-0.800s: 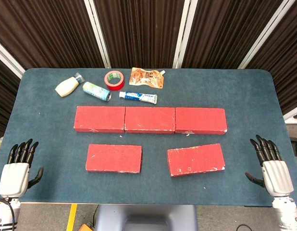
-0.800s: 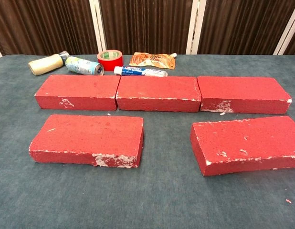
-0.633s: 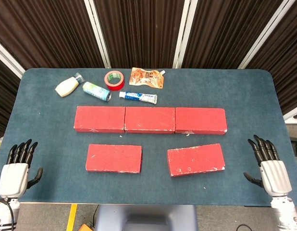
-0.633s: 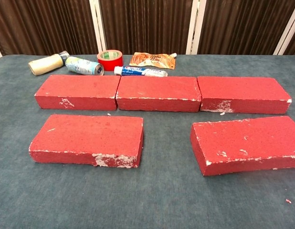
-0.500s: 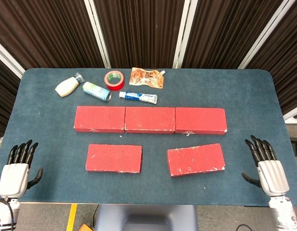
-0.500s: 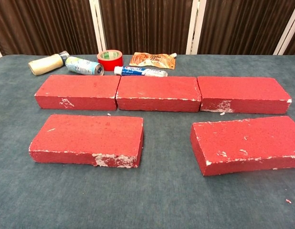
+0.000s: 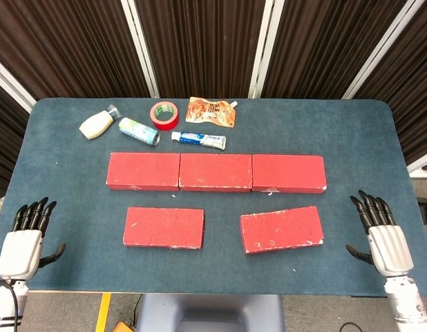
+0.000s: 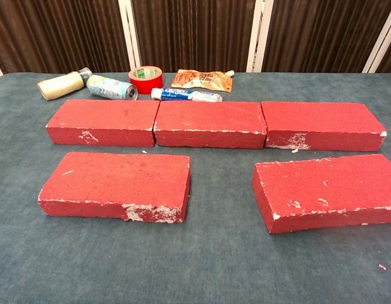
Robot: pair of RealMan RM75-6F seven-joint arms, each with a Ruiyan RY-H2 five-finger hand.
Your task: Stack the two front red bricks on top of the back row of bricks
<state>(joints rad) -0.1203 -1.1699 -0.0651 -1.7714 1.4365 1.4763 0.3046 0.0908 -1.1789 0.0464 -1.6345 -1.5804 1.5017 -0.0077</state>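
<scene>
Three red bricks form a back row (image 7: 215,172) (image 8: 209,123) across the blue table (image 7: 352,138). In front lie two more: the front left brick (image 7: 164,227) (image 8: 116,184) and the front right brick (image 7: 281,229) (image 8: 328,190), which is slightly skewed. My left hand (image 7: 23,238) hovers at the table's near left corner, fingers spread, holding nothing. My right hand (image 7: 381,234) is at the near right edge, fingers apart and empty, well right of the front right brick. Neither hand shows in the chest view.
Behind the back row lie a cream bottle (image 7: 97,125), a pale blue-green can (image 7: 138,131), a red tape roll (image 7: 164,115), an orange pouch (image 7: 211,111) and a toothpaste tube (image 7: 199,140).
My right hand has crept up and slightly left along the table's right edge. The left hand barely shifted. No brick has moved.
</scene>
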